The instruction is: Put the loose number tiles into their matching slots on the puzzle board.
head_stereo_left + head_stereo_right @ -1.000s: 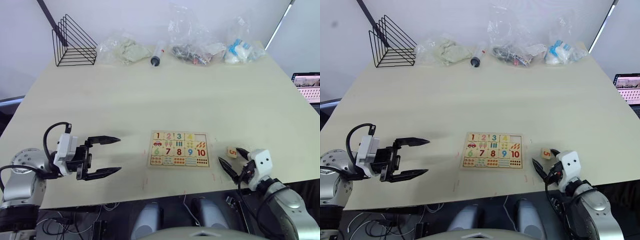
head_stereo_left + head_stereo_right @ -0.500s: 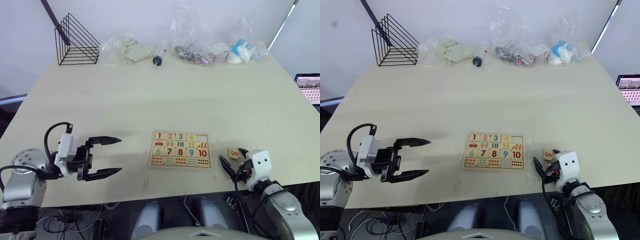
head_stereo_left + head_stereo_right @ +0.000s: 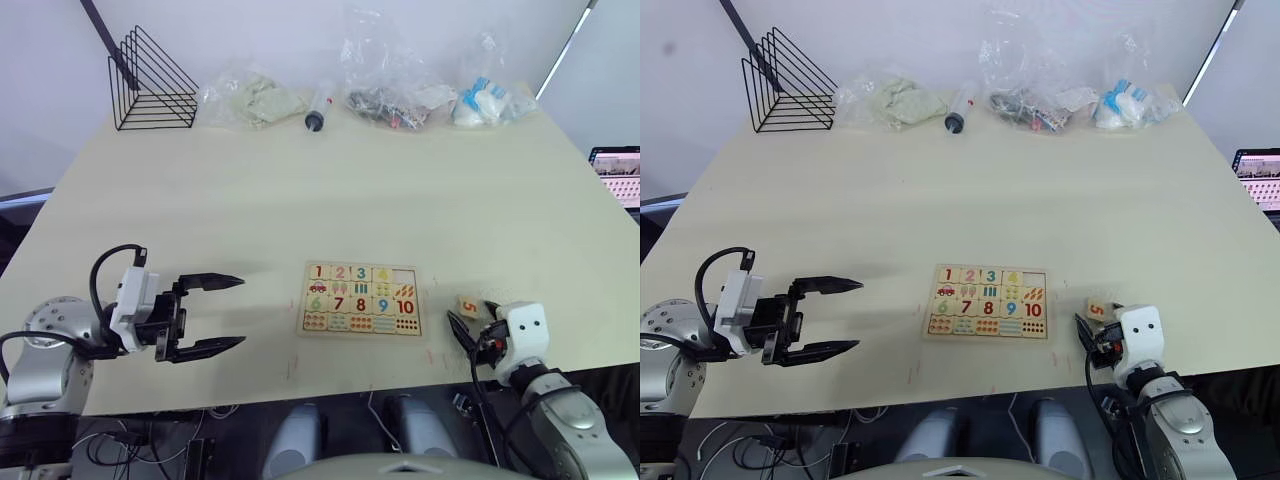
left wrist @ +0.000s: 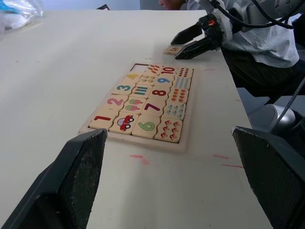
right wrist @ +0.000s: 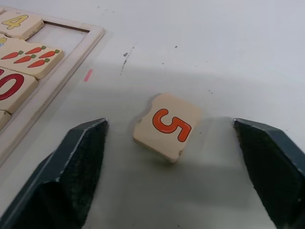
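Tile 5 [image 5: 167, 126] | light, stiff, thin: pinch opposite edges | right end effector [image 5: 174, 157] apart, straddling | left end effector [image 3: 212, 312] apart

Puzzle board [image 5: 28, 62] cut off at frame edge (right wrist view).

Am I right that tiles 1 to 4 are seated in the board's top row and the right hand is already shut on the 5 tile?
Not quite: the right hand is open, its fingers either side of the 5 tile, which lies loose on the table, as the right wrist view shows. Tiles 1 to 4 are seated in the puzzle board.
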